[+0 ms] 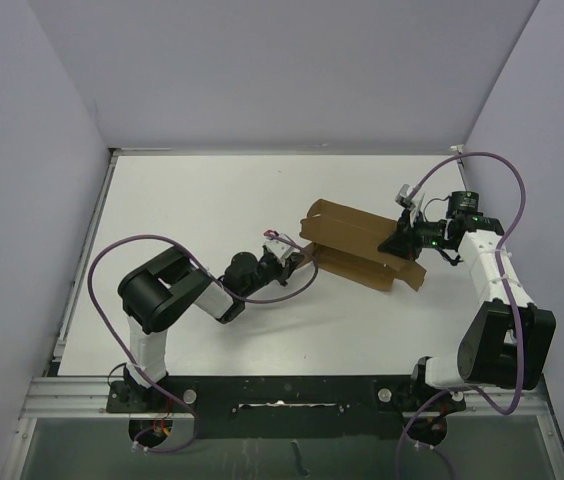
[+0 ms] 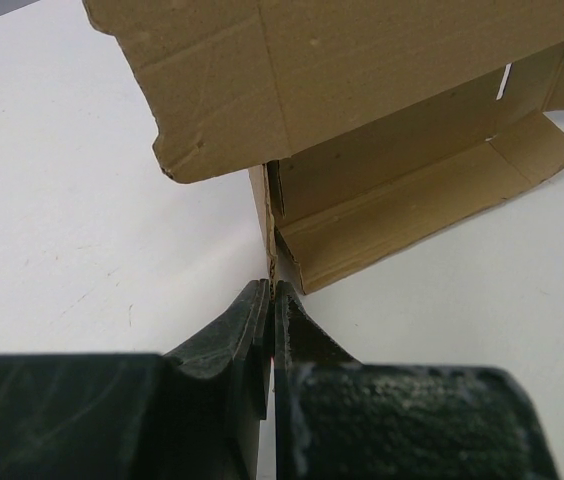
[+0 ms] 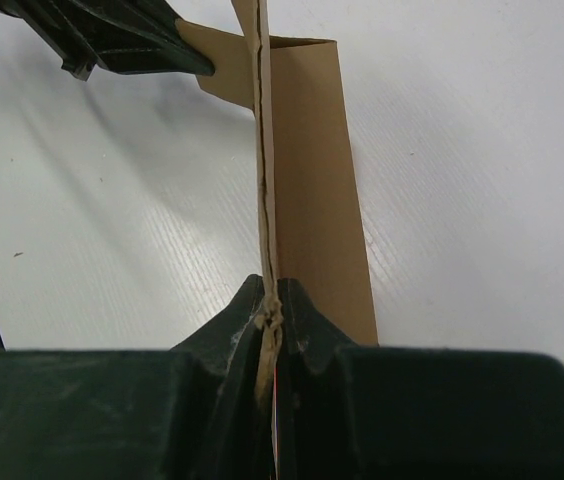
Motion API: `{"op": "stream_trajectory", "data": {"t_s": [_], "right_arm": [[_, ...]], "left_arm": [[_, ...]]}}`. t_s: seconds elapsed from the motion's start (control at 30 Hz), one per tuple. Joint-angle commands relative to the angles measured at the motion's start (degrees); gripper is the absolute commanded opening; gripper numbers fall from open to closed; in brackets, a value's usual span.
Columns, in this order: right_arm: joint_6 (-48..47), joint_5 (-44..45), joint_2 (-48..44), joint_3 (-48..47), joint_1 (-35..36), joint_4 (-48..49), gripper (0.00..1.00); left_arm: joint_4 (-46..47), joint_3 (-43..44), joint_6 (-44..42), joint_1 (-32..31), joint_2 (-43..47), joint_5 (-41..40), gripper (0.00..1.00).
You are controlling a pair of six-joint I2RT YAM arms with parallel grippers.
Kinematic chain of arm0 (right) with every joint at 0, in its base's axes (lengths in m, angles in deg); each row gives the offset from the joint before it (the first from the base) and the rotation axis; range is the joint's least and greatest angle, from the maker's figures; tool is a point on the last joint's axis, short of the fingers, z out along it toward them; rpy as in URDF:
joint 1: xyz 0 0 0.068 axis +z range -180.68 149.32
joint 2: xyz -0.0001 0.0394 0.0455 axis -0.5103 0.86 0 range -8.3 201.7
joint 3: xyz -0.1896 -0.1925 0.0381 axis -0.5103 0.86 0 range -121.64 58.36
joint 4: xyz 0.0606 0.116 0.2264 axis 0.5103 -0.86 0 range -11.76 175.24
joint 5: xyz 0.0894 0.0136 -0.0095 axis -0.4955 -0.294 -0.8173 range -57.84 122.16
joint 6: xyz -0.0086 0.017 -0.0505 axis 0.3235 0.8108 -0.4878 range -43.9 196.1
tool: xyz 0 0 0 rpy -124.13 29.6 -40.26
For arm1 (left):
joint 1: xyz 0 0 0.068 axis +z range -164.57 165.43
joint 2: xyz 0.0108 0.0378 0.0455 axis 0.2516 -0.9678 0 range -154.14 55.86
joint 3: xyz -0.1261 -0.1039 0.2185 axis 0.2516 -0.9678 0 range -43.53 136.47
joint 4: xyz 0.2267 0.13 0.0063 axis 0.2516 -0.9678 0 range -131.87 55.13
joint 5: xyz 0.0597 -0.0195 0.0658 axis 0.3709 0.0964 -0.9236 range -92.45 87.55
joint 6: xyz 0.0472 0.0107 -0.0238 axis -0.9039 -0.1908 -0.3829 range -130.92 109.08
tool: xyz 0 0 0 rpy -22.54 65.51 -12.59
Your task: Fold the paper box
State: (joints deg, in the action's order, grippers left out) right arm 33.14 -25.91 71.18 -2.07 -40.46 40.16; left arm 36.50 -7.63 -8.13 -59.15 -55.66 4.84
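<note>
On the bench (image 1: 212,200), the paper box (image 1: 362,245) sits half-folded, walls partly raised. The left pincer (image 1: 302,262) pinches its left-end wall; the right pincer (image 1: 402,240) clamps its right-end flap. Next, likely, these ends need turning inward without tearing.

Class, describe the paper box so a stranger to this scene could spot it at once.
On the white table, right of centre, the two arms reach toward each other. Between the left gripper and the right gripper sits the paper box, pinched by both. It is the only brown thing there.
</note>
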Motion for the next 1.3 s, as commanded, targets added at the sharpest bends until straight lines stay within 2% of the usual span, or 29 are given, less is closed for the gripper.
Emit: {"op": "stream_trajectory", "data": {"t_s": [0.0,0.07,0.33,0.43,0.67,0.83,0.97,1.13,1.2,1.27], "right_arm": [[-1.9,0.3,-0.4,-0.4,-0.1,-0.8,0.00],[-2.1,0.5,-0.5,-0.4,-0.3,-0.8,0.00],[-2.0,0.8,-0.8,-0.4,-0.7,-0.7,0.00],[-2.1,0.9,-0.9,-0.4,-0.8,-0.8,0.00],[-2.2,0.9,-1.0,-0.5,-1.0,-0.8,0.00],[-2.4,0.8,-0.9,-0.5,-1.0,-1.0,0.00],[-2.4,0.8,-0.9,-0.5,-1.1,-1.0,0.00],[-2.5,0.6,-0.9,-0.6,-1.1,-1.1,0.00],[-2.4,0.5,-1.0,-0.6,-1.1,-1.2,0.00],[-2.5,0.4,-0.9,-0.7,-1.1,-1.2,0.00]], "left_arm": [[2.5,1.1,1.1,-0.2,0.0,1.0,0.00],[2.5,1.0,2.2,0.0,0.2,1.3,0.00],[2.3,0.3,6.8,1.7,1.3,4.1,0.14],[2.3,0.0,8.5,2.5,1.9,5.3,0.20],[0.6,-1.7,12.7,4.2,5.5,7.6,0.41],[-2.6,-4.0,15.7,6.1,11.7,8.8,0.49],[-8.9,-4.9,18.0,9.1,20.9,10.1,0.51],[-26.6,-1.4,19.1,13.9,29.7,8.6,0.50],[-31.7,0.6,18.6,16.0,29.6,8.1,0.44],[-34.4,3.4,19.2,18.1,27.4,9.3,0.33]]}}
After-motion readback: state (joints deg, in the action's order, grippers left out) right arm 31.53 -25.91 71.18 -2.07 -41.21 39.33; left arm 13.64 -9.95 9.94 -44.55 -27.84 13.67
